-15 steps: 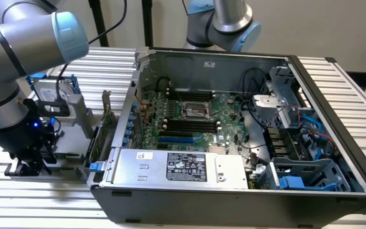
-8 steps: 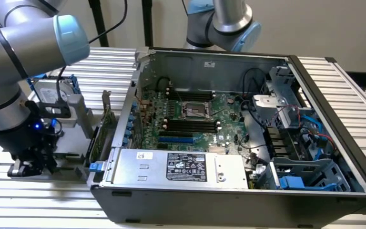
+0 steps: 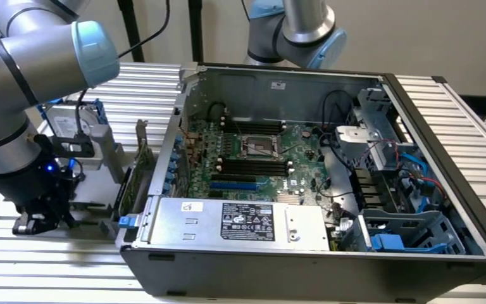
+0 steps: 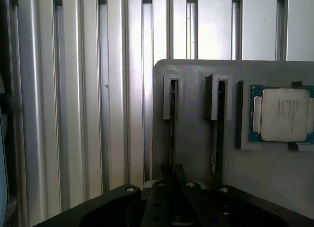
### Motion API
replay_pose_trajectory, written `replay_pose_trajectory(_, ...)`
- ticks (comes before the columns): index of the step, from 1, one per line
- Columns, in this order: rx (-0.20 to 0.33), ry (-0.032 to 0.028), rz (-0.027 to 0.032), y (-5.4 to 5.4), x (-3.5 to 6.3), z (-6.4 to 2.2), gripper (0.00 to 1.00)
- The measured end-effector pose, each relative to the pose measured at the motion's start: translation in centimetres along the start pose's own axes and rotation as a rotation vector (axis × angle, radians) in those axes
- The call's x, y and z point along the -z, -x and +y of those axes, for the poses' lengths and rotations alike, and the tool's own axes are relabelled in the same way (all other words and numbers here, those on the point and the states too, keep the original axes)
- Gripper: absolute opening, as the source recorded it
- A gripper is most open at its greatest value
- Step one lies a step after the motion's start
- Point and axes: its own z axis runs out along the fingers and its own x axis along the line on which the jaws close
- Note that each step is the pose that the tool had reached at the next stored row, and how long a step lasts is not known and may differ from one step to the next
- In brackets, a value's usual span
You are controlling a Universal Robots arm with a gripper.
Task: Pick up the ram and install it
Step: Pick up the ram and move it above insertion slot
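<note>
Down at eight o'clock in the exterior view, the arm is bent low and the gripper (image 3: 45,225) hangs just above the grey fixture plate (image 3: 91,190) on the slatted table (image 3: 23,259). The open computer case (image 3: 311,278) fills everything from the centre out to three o'clock. Its motherboard (image 3: 252,158) lies bare inside, well apart from the tool. At about ten o'clock, beyond the plate, the hard drive (image 3: 70,123) with blue brackets stands on edge.

Over to the wrist view: the gripper (image 4: 173,172) is right on top of the ram (image 4: 172,119). The ram stands on edge in its slot in the fixture plate (image 4: 196,148), so the camera sees it as a thin dark line running straight out from between the fingers (image 4: 180,174). Those fingers sit drawn in close, one on each face of the stick — a narrow pinch on the ram, which is seated in its slot and not lifted clear.

A second stick (image 4: 218,124) stands in the neighbouring slot, parallel to the ram and apart from the fingers. It lies between the ram and the square silver processor chip (image 4: 280,114), which rests flat in its own pocket on the same plate — nothing is touching it.
</note>
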Motion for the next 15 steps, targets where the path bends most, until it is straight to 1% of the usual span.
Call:
replay_pose_trajectory(5,0.000,-0.0001,0.0001,0.0,0.15,0.00,0.14)
replay_pose_trajectory(9,0.000,0.0001,0.0001,0.0,0.58,0.00,0.14)
replay_pose_trajectory(12,0.000,0.0004,0.0001,0.0,1.15,0.01,0.14)
replay_pose_trajectory(15,0.000,0.0009,0.0000,0.0,2.05,0.01,0.14)
